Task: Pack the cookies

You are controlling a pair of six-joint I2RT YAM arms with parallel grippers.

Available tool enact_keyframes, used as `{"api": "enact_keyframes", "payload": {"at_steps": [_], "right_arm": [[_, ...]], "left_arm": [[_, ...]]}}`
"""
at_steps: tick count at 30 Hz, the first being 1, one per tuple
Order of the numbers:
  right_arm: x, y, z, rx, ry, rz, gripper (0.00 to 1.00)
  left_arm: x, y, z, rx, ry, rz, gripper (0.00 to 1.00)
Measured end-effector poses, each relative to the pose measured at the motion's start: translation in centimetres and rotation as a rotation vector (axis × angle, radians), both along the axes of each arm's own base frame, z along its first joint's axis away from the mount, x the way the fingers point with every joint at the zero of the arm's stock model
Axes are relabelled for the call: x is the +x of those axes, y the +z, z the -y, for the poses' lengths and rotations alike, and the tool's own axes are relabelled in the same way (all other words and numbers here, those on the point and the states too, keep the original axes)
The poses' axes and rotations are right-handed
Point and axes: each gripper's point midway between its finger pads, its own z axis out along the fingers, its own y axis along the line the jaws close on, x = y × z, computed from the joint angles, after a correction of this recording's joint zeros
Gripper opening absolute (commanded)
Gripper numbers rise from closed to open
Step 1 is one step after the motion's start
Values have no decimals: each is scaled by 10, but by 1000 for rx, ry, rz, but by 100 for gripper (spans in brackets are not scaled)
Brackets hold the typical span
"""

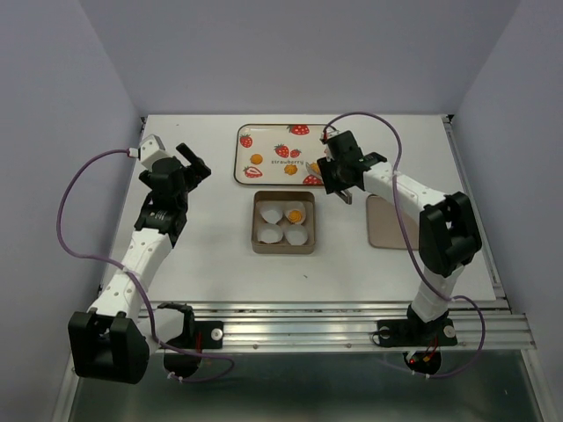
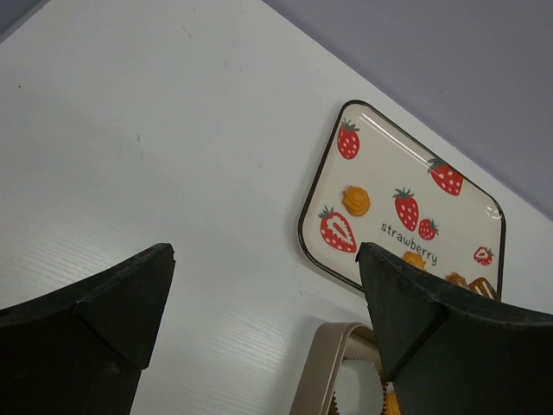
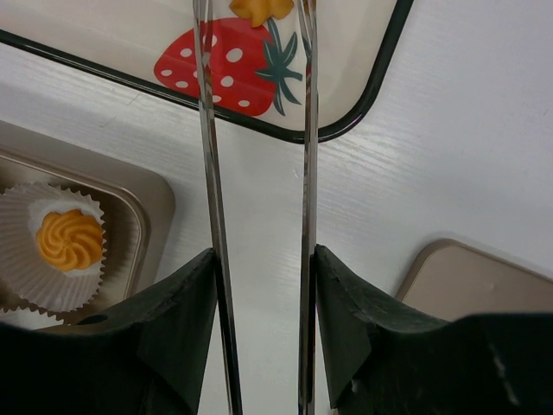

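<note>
One orange-yellow cookie (image 1: 296,213) lies in a white paper cup in the far right cell of the brown square tin (image 1: 283,251); it also shows in the right wrist view (image 3: 71,239). Other cookies (image 1: 256,159) lie on the strawberry tray (image 1: 268,141). My right gripper (image 1: 341,173) is shut on metal tongs (image 3: 210,173), held by their two blades. The tong tips reach over the tray's near right corner, on either side of a cookie (image 3: 259,9). My left gripper (image 1: 195,163) is open and empty, left of the tray, above the table.
The tin's flat brown lid (image 1: 387,221) lies on the table right of the tin, under my right arm. The other paper cups (image 1: 270,235) in the tin hold nothing. The left wrist view shows the tray (image 2: 380,164) and the tin's corner (image 2: 324,363).
</note>
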Motion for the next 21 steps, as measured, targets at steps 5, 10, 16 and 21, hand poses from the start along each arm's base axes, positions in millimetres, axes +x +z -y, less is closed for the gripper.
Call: {"api": "enact_keyframes", "payload": {"at_steps": [5, 10, 16, 21], "right_arm": [[1, -7, 2, -14, -9, -11, 48], [1, -8, 3, -21, -16, -9, 45], [2, -7, 4, -25, -19, -7, 42], [5, 0, 3, -15, -19, 10, 41]], "left_arm": [[1, -3, -1, 4, 6, -11, 99], [1, -5, -2, 6, 10, -16, 99], [1, -6, -3, 9, 17, -20, 99], [1, -6, -3, 8, 17, -21, 99]]}}
